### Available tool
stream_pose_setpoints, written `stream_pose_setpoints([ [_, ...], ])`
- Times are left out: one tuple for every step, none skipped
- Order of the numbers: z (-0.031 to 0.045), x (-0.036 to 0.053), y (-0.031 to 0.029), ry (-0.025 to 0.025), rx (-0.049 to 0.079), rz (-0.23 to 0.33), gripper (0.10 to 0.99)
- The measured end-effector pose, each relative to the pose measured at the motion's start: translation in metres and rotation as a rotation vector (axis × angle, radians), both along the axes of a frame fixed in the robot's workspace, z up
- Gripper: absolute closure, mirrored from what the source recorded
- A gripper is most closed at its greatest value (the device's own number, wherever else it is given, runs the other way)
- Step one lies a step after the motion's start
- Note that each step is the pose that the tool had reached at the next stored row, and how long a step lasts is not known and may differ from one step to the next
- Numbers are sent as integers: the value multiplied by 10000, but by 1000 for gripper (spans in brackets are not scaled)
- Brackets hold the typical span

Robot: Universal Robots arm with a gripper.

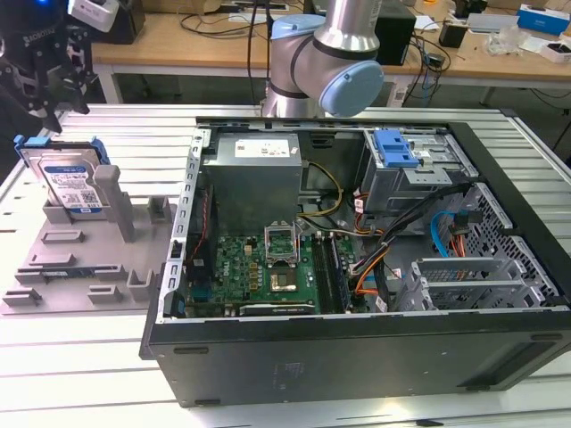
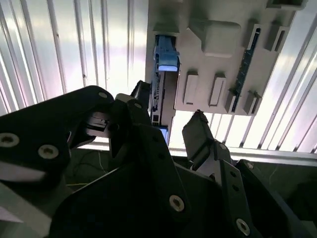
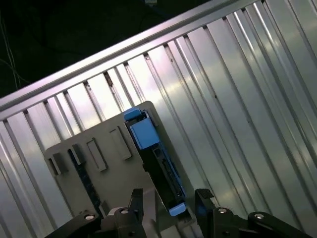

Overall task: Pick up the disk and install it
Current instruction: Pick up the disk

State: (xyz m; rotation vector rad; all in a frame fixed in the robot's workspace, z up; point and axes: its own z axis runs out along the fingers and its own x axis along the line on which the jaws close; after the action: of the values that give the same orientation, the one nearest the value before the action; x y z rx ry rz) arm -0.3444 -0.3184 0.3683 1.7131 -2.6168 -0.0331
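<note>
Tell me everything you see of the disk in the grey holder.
The disk is a flat silver drive with a white-and-blue label, framed by a bright blue plastic carrier. It stands on edge, leaning, in a slot of the grey holder at the exterior view's left. The open claw hangs above, not touching.

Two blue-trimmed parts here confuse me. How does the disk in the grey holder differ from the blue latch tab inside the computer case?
The disk stands on edge in the grey holder outside the computer case; the blue latch tab sits atop the silver cage inside it. The disk is silver with a label, blue only at its frame; the blue latch tab is solid blue and looks smaller. Both carry bright blue plastic.
</note>
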Motion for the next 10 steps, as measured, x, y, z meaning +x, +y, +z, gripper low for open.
stream_pose_setpoints([
  [0, 0, 0, 0, -6, 175, 545],
  [-1, 0, 0, 0, -13, 426, 545],
  [-1, 0, 0, 0, -20, 627, 545],
  [-2, 0, 0, 0, -27, 862, 545],
  [-2, 0, 0, 0, -33, 1053, 545],
  [-3, 0, 0, 0, -43, 1369, 545],
  [-3, 0, 0, 0, -49, 1548, 545],
  [-3, 0, 0, 0, -56, 1744, 545],
  [-4, 0, 0, 0, -64, 2028, 545],
  [-4, 0, 0, 0, -70, 2202, 545],
])
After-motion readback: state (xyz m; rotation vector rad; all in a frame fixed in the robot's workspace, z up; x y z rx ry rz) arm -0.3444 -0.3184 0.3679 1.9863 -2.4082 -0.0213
